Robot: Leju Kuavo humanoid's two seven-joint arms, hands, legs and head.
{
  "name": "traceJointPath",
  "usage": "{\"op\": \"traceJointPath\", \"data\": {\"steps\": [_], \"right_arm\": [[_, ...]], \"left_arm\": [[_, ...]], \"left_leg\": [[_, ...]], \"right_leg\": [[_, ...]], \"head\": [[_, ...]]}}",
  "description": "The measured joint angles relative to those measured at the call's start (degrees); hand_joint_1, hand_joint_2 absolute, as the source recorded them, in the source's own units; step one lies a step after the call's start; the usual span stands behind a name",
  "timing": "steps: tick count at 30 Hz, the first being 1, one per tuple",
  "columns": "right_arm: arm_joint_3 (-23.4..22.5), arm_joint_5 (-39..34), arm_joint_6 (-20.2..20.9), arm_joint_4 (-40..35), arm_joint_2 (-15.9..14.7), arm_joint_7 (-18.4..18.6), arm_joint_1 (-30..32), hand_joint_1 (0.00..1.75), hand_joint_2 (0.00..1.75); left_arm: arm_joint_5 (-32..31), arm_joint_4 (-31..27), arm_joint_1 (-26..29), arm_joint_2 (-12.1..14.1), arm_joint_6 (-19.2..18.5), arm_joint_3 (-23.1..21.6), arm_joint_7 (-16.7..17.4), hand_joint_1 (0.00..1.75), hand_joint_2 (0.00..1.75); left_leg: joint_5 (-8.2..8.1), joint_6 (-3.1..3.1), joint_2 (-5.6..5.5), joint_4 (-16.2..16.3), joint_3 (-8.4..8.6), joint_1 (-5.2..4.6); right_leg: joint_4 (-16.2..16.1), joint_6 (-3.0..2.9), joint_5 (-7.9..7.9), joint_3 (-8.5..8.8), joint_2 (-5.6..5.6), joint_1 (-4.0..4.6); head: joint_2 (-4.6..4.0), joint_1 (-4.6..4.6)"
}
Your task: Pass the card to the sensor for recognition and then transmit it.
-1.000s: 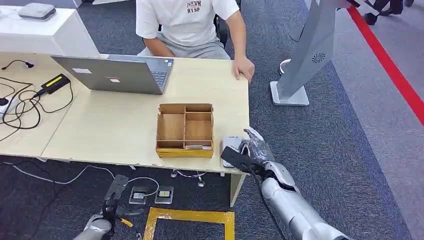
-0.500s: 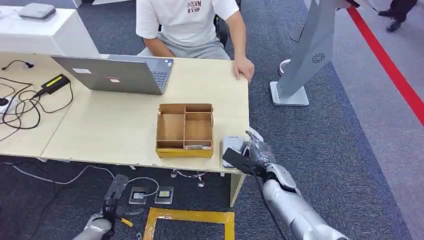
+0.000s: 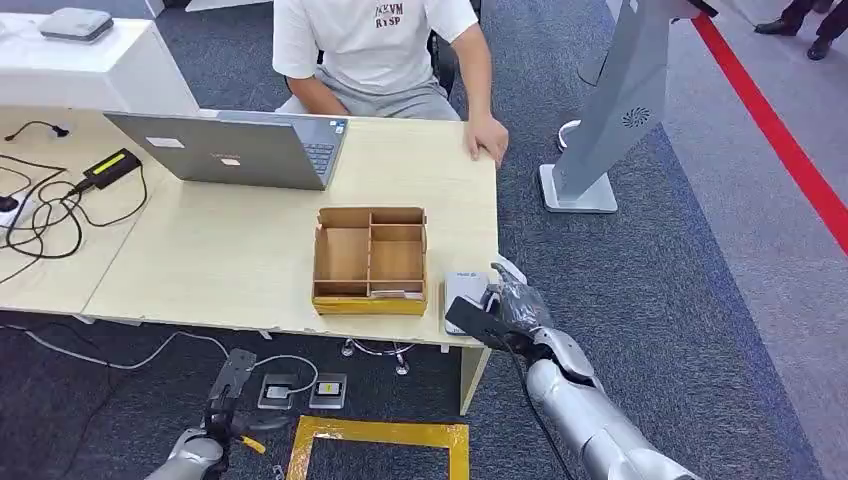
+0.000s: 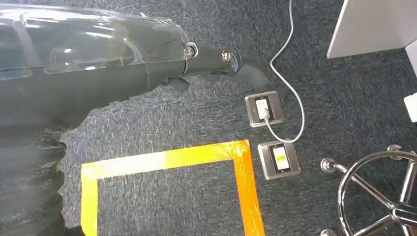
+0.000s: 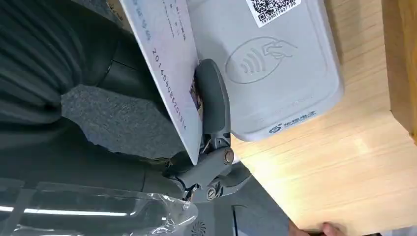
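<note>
My right hand (image 3: 503, 310) hovers at the table's front right corner and pinches a white card (image 5: 164, 64) between thumb and fingers (image 5: 212, 98). The card has printed numbers and stands tilted on edge just beside the grey card sensor (image 5: 275, 64). That sensor (image 3: 463, 292) lies flat on the table, showing a QR code and a contactless symbol. My left hand (image 3: 222, 405) hangs low beside the table over the dark carpet, with nothing in it; in the left wrist view its fingers (image 4: 216, 61) stretch out straight.
A wooden divided box (image 3: 369, 260) stands just left of the sensor. A laptop (image 3: 235, 148) and cables (image 3: 50, 205) lie farther back on the table (image 3: 220, 260). A person in a white shirt (image 3: 375, 45) sits behind, a hand (image 3: 487, 135) resting on the table. Yellow floor tape (image 4: 167, 160) marks the carpet.
My right hand has shifted slightly to the right along the table's edge with the card, uncovering more of the sensor. The left arm has not moved.
</note>
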Motion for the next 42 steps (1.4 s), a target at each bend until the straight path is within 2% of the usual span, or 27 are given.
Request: {"op": "traceJointPath", "data": {"steps": [10, 13, 19, 24, 30, 33, 37, 42], "right_arm": [[-0.13, 0.07, 0.04, -1.48, -1.05, -2.25, -3.01, 1.75, 1.75], [-0.79, -0.96, 1.29, -4.45, -2.49, -3.45, -5.59, 1.75, 1.75], [-3.35, -3.39, 4.31, -14.06, -6.58, -3.43, -10.66, 1.75, 1.75], [-5.55, -3.54, 4.04, -19.19, -9.2, -5.25, -16.15, 1.75, 1.75], [-6.14, -1.16, 1.45, -18.38, -9.73, -9.0, -25.03, 1.75, 1.75], [-6.05, 0.24, 0.59, -16.56, -9.16, -9.6, -28.86, 1.75, 1.75], [-5.77, 3.49, 1.25, -12.92, -7.87, -9.29, -31.59, 1.75, 1.75], [-4.92, 7.35, 1.29, -8.22, -6.01, -6.82, -33.69, 1.75, 1.75]], "left_arm": [[-0.21, -0.04, 0.53, 0.09, 0.7, 0.0, 0.0, 0.0, 1.75], [-0.9, -0.07, 0.57, 0.09, 0.7, 0.0, -0.17, 0.0, 1.75], [-1.88, -0.15, 0.49, 0.11, 0.52, 0.0, -0.92, 0.0, 1.75], [-2.21, -0.22, 0.4, 0.11, 0.06, 0.02, -1.75, 0.0, 1.75], [-2.69, -0.72, -0.29, 0.31, -0.28, -0.11, -1.84, 0.0, 1.75], [-2.89, -0.92, -0.74, 0.28, -0.74, -0.13, -1.84, 0.0, 1.75], [-3.08, -0.96, -1.6, 0.31, -2.01, -0.15, -1.62, 0.0, 1.75], [-2.91, -0.96, -2.32, 0.28, -2.34, -0.15, -1.2, 0.0, 1.75]], "left_leg": [[0.01, 0.0, 0.01, 0.02, -0.03, 0.0], [0.01, 0.0, 0.0, 0.04, -0.04, -0.01], [0.01, 0.0, 0.02, 0.1, -0.08, -0.03], [0.01, 0.0, 0.05, 0.1, -0.12, -0.03], [0.03, -0.01, 0.05, 0.1, -0.26, -0.02], [0.03, -0.01, 0.03, 0.09, -0.25, 0.05], [0.03, -0.01, 0.02, 0.09, -0.29, 0.05], [0.04, -0.01, 0.02, 0.09, -0.29, 0.05]], "right_leg": [[0.01, 0.0, 0.02, -0.03, 0.0, 0.0], [0.01, 0.0, 0.02, -0.04, -0.02, 0.0], [0.01, -0.01, 0.09, -0.08, 0.0, -0.02], [0.01, 0.0, 0.09, -0.1, 0.0, -0.02], [0.01, 0.0, 0.13, -0.24, -0.01, -0.02], [0.01, 0.0, 0.13, -0.22, -0.01, 0.04], [0.02, 0.0, 0.13, -0.23, -0.03, 0.04], [0.03, 0.0, 0.13, -0.22, -0.02, 0.04]], "head": [[0.0, 0.0], [0.0, 0.0], [0.0, 0.0], [0.0, 0.02], [0.0, 0.02], [0.0, 0.0], [0.0, -0.02], [0.0, -0.02]]}}
